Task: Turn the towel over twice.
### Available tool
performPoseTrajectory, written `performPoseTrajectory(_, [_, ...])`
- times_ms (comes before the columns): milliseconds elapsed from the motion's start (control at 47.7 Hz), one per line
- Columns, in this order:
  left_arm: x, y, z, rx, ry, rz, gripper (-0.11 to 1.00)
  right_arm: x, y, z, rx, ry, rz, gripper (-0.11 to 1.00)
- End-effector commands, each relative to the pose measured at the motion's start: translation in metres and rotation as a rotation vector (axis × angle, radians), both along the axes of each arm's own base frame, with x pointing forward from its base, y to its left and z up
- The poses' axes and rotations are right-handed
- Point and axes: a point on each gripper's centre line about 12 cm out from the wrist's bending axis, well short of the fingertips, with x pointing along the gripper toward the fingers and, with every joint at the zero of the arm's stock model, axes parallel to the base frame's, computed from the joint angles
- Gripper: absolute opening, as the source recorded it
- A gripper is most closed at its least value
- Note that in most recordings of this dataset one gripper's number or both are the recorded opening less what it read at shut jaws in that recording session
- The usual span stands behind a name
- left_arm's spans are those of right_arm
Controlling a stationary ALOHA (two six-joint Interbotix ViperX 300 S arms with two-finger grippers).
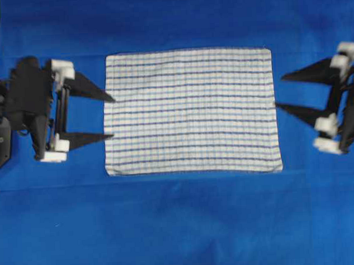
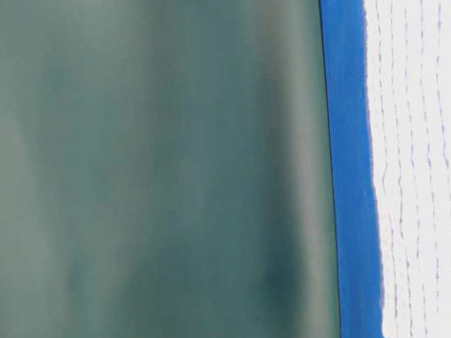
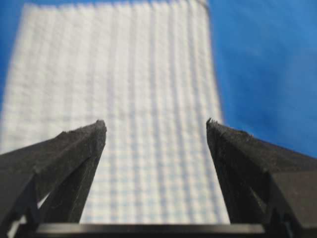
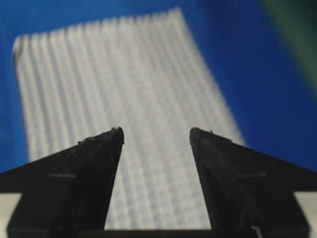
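Left gripper (image 1: 110, 118): two long black wedge fingers tapering to sharp points, each seated in a white plastic block on a dark crossbar, bulky black wrist housing at 9 o'clock. Right gripper (image 1: 278, 91): same build, white blocks at 3 o'clock. Up close, fingertips (image 3: 94, 133) look matte black, edges rough and slightly frayed.

No readable text, no labels, no brands, no numbers (only stripes on the towel (image 1: 191, 111))
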Motion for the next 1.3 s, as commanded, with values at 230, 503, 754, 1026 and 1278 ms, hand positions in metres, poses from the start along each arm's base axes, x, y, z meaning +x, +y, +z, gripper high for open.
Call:
performPoseTrajectory(230, [-0.025,0.03,0.041,0.105,-0.202,0.1,0.76,-0.037,-0.023,0.035,-0.103,-0.164,0.005,0.64])
performPoseTrajectory(503, [-0.03,0.035,0.033,0.099,-0.201,0.13,0.76,-0.044,-0.026,0.018,-0.077,-0.15,-0.003,0.64])
performPoseTrajectory(754, [-0.032,0.035,0.034,0.099,-0.206,0.13,0.76,-0.044,-0.026,0.019,-0.073,-0.153,-0.009,0.64])
performPoseTrajectory(1026, [-0.069,0.029,0.044,0.098,-0.271,0.133,0.75,-0.068,-0.036,0.023,-0.064,-0.219,-0.027,0.62])
performPoseTrajectory(1278, [-0.111,0.023,0.019,0.057,-0.342,0.15,0.75,-0.092,-0.043,0.0,-0.04,-0.254,-0.031,0.61])
